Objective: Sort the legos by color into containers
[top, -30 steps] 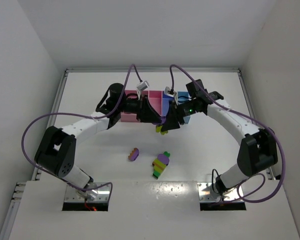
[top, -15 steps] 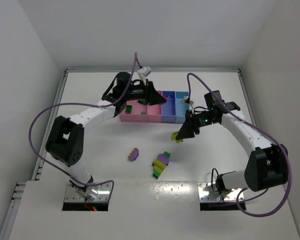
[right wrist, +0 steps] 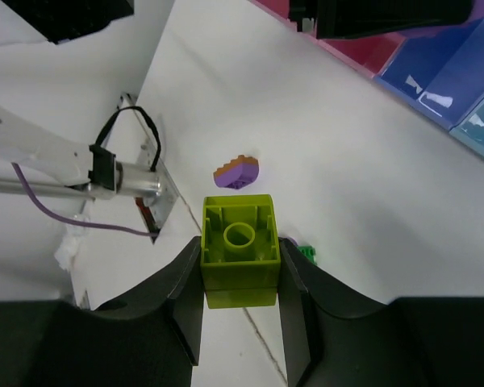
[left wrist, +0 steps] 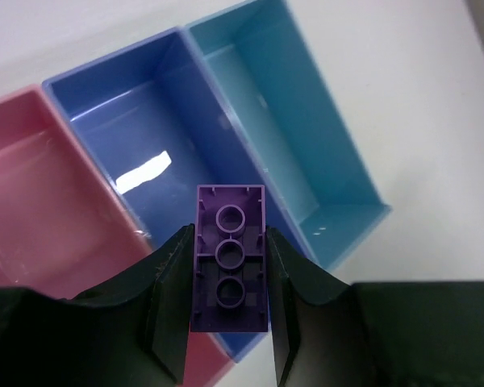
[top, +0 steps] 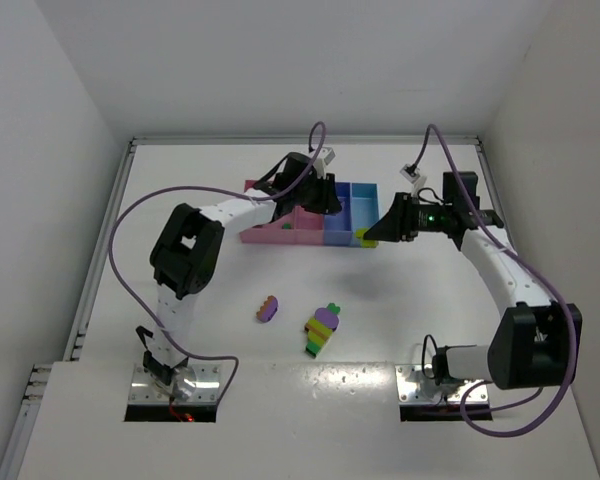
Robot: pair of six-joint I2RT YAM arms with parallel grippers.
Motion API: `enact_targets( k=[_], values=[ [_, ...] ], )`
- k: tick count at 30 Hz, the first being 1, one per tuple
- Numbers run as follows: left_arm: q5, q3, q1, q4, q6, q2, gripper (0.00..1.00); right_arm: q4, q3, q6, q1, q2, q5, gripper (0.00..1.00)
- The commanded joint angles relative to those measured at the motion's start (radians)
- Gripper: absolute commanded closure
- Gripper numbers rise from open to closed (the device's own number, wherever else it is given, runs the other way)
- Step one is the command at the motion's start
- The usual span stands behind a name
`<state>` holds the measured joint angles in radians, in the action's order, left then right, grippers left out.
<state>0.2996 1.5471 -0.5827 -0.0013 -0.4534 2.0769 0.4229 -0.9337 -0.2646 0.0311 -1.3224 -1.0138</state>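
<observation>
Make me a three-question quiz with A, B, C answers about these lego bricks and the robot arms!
1. Where is the mixed-colour clump? A on an arm; B on the table, outside the bins; C inside a bin.
2. What colour is the brick in the right fingers? A yellow-green; B orange; C pink.
3. The left fingers are: A open, empty; B shut on nothing; C shut on a purple brick.
Answers: 1 B, it lies on bare white table. 2 A, the wrist view shows it yellow-green. 3 C, both fingers press the purple brick's sides.
</observation>
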Motion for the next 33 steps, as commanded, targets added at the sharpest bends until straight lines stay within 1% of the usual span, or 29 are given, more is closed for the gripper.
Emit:
enact_targets(
  k=[1,2,4,5,8,9,11,12,13,14,15,16,17,18,19,20,21,22,23,24,25,26,28,31,33],
  values=[
    [-0.074,0.062,0.004,-0.022,0.009,0.006,1.0,-0.087,-0.001,-0.114,-0.008,0.017,-0.032,1.0],
    [-0.074,0.073,0.004,-0.022,0.009,0.021,0.98,-0.099,-0.001,-0.128,-0.017,0.017,-0.042,1.0],
    [-0.048,0.073,0.004,-0.022,0.009,0.032,0.9,-0.118,-0.001,-0.149,-0.017,0.005,-0.042,1.0],
    [-0.048,0.083,0.004,-0.022,0.009,0.041,0.79,-0.127,-0.001,-0.169,-0.017,-0.004,-0.052,1.0],
    [-0.021,0.084,0.004,-0.022,0.009,0.041,0.66,-0.153,-0.001,-0.199,-0.017,-0.027,-0.052,1.0],
    [-0.02,0.084,0.004,-0.022,0.009,0.041,0.54,-0.167,-0.001,-0.199,-0.017,-0.028,-0.061,1.0],
    [-0.02,0.061,0.004,-0.009,0.009,0.031,0.45,-0.185,-0.001,-0.214,-0.026,-0.04,-0.074,1.0],
    [0.001,0.051,0.004,0.001,-0.001,0.031,0.32,-0.205,-0.001,-0.228,-0.026,-0.049,-0.074,1.0],
    [0.015,0.042,0.004,0.029,-0.001,0.014,0.27,-0.214,-0.001,-0.243,-0.026,-0.049,-0.074,1.0],
    [0.057,0.015,0.004,0.046,-0.011,-0.01,0.24,-0.226,-0.001,-0.252,-0.026,-0.06,-0.074,1.0],
    [0.074,-0.002,0.004,0.072,-0.025,-0.026,0.14,-0.255,-0.001,-0.278,-0.026,-0.06,-0.083,1.0],
    [0.087,-0.018,0.015,0.108,-0.025,-0.043,0.12,-0.268,-0.001,-0.289,-0.026,-0.07,-0.083,1.0],
    [0.167,-0.062,0.033,0.139,-0.056,-0.061,0.12,-0.282,0.009,-0.301,-0.026,-0.07,-0.083,1.0],
    [0.223,-0.097,0.046,0.247,-0.08,-0.105,0.12,-0.33,0.009,-0.339,-0.026,-0.08,-0.083,1.0],
    [0.271,-0.14,0.076,0.317,-0.158,-0.136,0.14,-0.364,0.024,-0.369,-0.026,-0.08,-0.083,1.0],
    [0.391,-0.244,0.092,0.408,-0.21,-0.19,0.18,-0.407,0.042,-0.445,-0.026,-0.08,-0.083,1.0],
    [0.459,-0.292,0.105,0.611,-0.335,-0.21,0.2,-0.508,0.053,-0.49,-0.036,-0.08,-0.083,1.0],
    [0.51,-0.329,0.116,0.677,-0.337,-0.224,0.2,-0.563,0.064,-0.539,-0.036,-0.09,-0.083,1.0],
    [0.577,-0.379,0.125,0.72,-0.432,-0.238,0.22,-0.62,0.087,-0.588,-0.036,-0.09,-0.083,1.0],
    [0.605,-0.406,0.136,0.768,-0.477,-0.251,0.23,-0.716,0.087,-0.675,-0.036,-0.1,-0.074,1.0],
    [0.624,-0.435,0.136,0.866,-0.549,-0.28,0.23,-0.754,0.099,-0.709,-0.036,-0.1,-0.074,1.0],
    [0.637,-0.477,0.136,0.901,-0.574,-0.296,0.23,-0.782,0.099,-0.738,-0.036,-0.112,-0.063,1.0],
    [0.662,-0.49,0.136,0.949,-0.626,-0.317,0.23,-0.838,0.108,-0.803,-0.036,-0.121,-0.052,1.0],
    [0.681,-0.502,0.126,0.931,-0.627,-0.337,0.23,-0.858,0.099,-0.837,-0.014,-0.142,-0.043,1.0],
    [0.668,-0.502,0.106,0.905,-0.596,-0.35,0.23,-0.859,0.087,-0.851,-0.004,-0.143,-0.043,1.0]
  ],
)
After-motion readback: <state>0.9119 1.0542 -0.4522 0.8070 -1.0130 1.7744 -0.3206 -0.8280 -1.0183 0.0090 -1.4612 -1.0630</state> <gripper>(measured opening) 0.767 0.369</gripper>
